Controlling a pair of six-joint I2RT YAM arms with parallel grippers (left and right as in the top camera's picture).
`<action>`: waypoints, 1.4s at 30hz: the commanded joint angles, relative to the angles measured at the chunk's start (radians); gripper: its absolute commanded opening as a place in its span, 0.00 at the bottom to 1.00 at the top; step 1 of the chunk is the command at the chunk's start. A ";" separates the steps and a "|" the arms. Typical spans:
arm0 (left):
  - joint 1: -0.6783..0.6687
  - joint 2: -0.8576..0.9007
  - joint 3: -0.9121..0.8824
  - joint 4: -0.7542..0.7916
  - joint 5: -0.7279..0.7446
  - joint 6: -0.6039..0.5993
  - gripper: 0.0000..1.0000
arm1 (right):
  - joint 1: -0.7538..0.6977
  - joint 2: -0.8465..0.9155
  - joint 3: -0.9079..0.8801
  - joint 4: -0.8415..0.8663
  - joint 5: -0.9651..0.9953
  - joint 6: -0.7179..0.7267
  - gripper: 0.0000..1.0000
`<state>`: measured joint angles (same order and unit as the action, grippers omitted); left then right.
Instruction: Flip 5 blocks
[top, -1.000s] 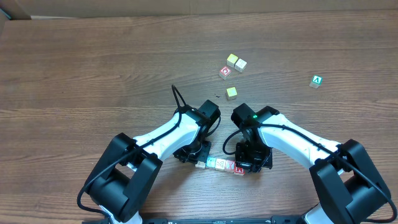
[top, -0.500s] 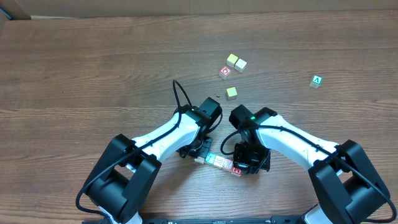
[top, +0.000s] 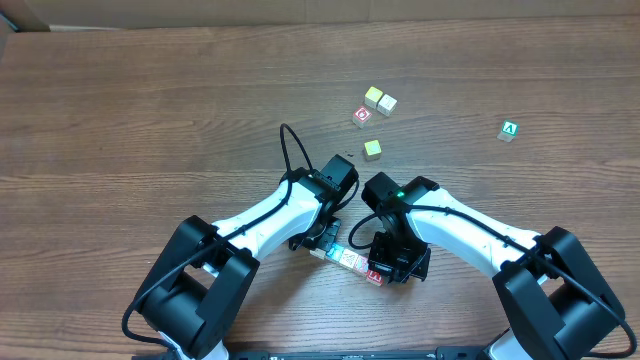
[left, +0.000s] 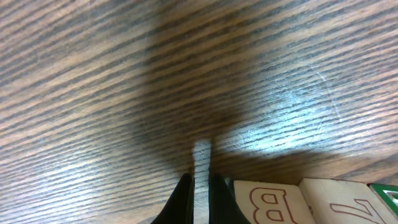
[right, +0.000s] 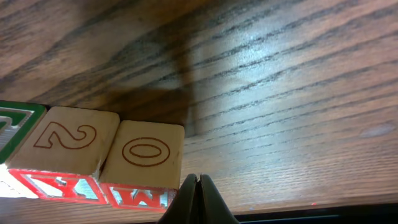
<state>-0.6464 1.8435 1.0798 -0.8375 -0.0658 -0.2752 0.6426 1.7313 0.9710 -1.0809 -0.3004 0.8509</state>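
Observation:
A short row of blocks (top: 350, 262) lies slanted near the table's front edge, squeezed between my two grippers. My left gripper (top: 317, 243) is shut, its tips set against the row's left end. In the left wrist view that gripper (left: 200, 179) sits just left of a pale block printed "B" (left: 267, 202), with a "7" block (left: 342, 202) beyond it. My right gripper (top: 388, 270) is shut at the row's right end. The right wrist view shows its tips (right: 198, 179) touching the lower corner of an "O" block (right: 148, 155), next to a "2" block (right: 65, 140) and a green-edged one (right: 13, 127).
Farther back lie two pale yellow cubes (top: 379, 99), a red-printed cube (top: 361, 116) and another yellow cube (top: 372, 149). A green "A" cube (top: 509, 130) sits alone at the right. The table's front edge (right: 298, 214) runs in front of my right gripper.
The row of blocks has turned from level to slanted, its left end moving away from the front edge. Both grippers shifted with it and stayed shut.

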 joint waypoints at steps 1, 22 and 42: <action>0.006 0.053 -0.031 0.027 -0.054 0.037 0.04 | 0.006 -0.018 -0.003 0.010 -0.016 0.066 0.04; 0.006 0.053 -0.031 0.085 -0.058 0.126 0.04 | 0.039 -0.018 -0.003 0.041 -0.016 0.258 0.04; 0.006 0.053 -0.031 0.128 -0.058 0.167 0.04 | 0.077 -0.018 -0.003 0.060 -0.016 0.368 0.04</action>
<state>-0.6456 1.8435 1.0798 -0.7258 -0.1295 -0.1230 0.7010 1.7313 0.9710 -1.0386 -0.3103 1.1820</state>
